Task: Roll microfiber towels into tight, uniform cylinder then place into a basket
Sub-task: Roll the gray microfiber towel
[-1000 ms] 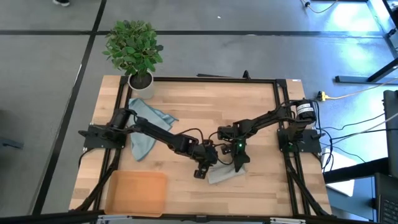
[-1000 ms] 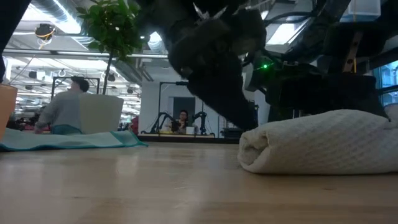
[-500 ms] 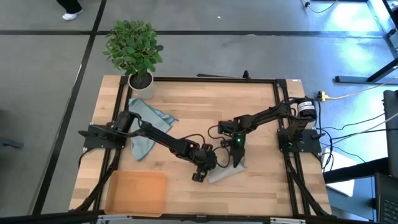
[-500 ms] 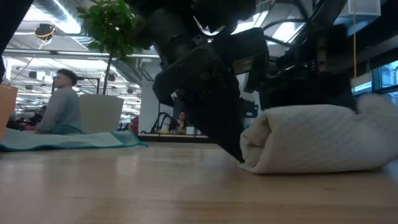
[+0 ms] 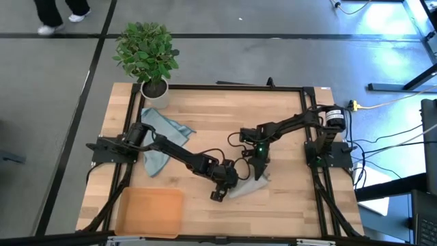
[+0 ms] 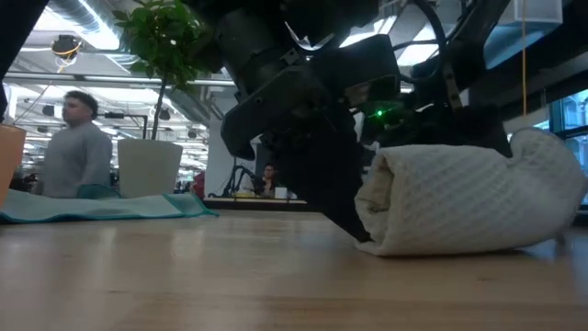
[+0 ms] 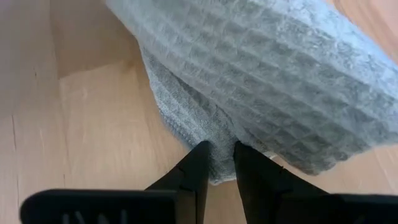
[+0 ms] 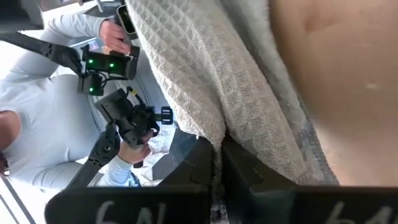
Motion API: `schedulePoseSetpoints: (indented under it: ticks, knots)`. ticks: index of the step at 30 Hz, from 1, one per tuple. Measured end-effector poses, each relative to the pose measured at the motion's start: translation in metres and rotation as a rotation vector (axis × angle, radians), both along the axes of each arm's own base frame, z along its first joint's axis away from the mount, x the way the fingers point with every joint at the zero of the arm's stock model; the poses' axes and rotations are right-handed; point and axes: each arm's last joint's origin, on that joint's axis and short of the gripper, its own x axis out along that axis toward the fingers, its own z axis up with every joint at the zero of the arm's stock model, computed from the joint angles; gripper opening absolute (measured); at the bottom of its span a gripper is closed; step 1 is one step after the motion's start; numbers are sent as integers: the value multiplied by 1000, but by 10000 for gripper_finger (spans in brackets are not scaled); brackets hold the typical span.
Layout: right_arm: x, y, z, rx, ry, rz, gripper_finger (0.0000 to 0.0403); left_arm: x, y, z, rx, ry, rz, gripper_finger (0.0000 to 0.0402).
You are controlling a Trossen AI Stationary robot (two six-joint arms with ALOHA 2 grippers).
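Observation:
A pale grey towel, rolled up (image 5: pixel 246 186) (image 6: pixel 450 207), lies on the wooden table near the front middle. My left gripper (image 5: pixel 220 190) (image 7: pixel 219 152) is at the roll's left end, part open around its cloth. At the roll's far right part, my right gripper (image 5: pixel 258 172) (image 8: pixel 216 149) is shut on cloth. A light blue-teal towel (image 5: pixel 162 137) lies crumpled and flat at the far left. The orange basket (image 5: pixel 150 210) rests at the near left corner. My left gripper has the edge of the roll's lowest layer (image 7: pixel 219 163) between its two parted fingertips, at the roll's left end. The fingers slant down from the table's left. The roll rests on the table. My right gripper pinches a fold of the roll's outer cloth (image 8: pixel 217 130) between its two fingers. The fingers reach in from the table's far side, nearly level. That end of the roll (image 6: pixel 542 175) bulges upward while the rest lies on the table.
A potted plant (image 5: pixel 147 55) in a white pot stands at the far left corner. A black frame (image 5: pixel 225 87) runs around the tabletop. Bare wood lies between the roll and the basket. People show in the room behind.
My left gripper has come down and toward the near edge, onto the roll's left end. My right gripper has rolled its wrist and shifted a little toward the table's left. The roll's right end has been bunched up and raised; its left end stays on the table.

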Motion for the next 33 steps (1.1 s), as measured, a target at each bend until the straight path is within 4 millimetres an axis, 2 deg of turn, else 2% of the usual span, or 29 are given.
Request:
schedulePoseSetpoints:
  ticks: [14,24,27,33]
  knots:
    - [0,-19,-7,-95,173,-154,16,1,0,0,21,-19,-33,71]
    - [0,-22,-8,-130,196,-179,16,-3,5,3,53,24,-9,71]
    - [0,-22,-8,-132,196,-179,16,-9,8,12,86,53,8,71]
    - [0,-22,-9,-136,194,-179,16,-21,11,44,83,56,5,71]
